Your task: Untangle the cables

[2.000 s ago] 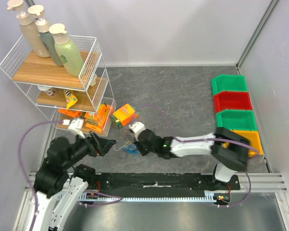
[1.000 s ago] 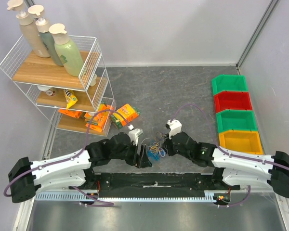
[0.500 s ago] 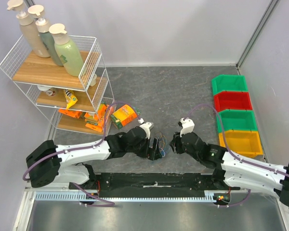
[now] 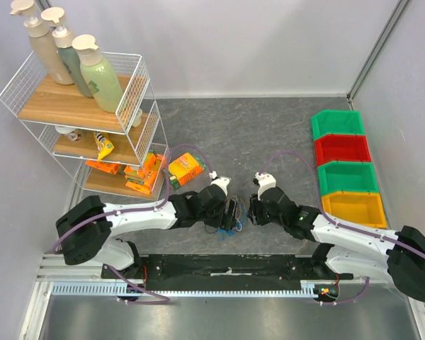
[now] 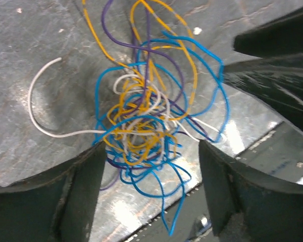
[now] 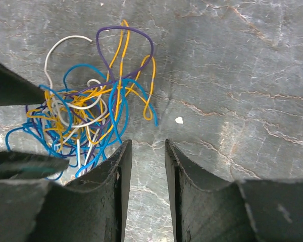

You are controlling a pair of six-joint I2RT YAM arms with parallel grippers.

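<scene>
The cables [image 5: 141, 131] sit knotted on the bench [image 4: 269, 134] inside the wide left tool [image 5: 150, 176]; the narrow right tool [image 6: 148, 171] is empty beside them. Grabbing the whole ball could tighten the knots.

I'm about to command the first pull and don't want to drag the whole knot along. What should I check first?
1. Cables separated: not ok, one knot.
2. Left gripper open, fingers either side of the knot: ok.
3. Right gripper holding a strand: not ok, open and empty beside the knot.
4. Loose end available: ok, white strand curls free.
5. Clearance between the two grippers: small.
</scene>
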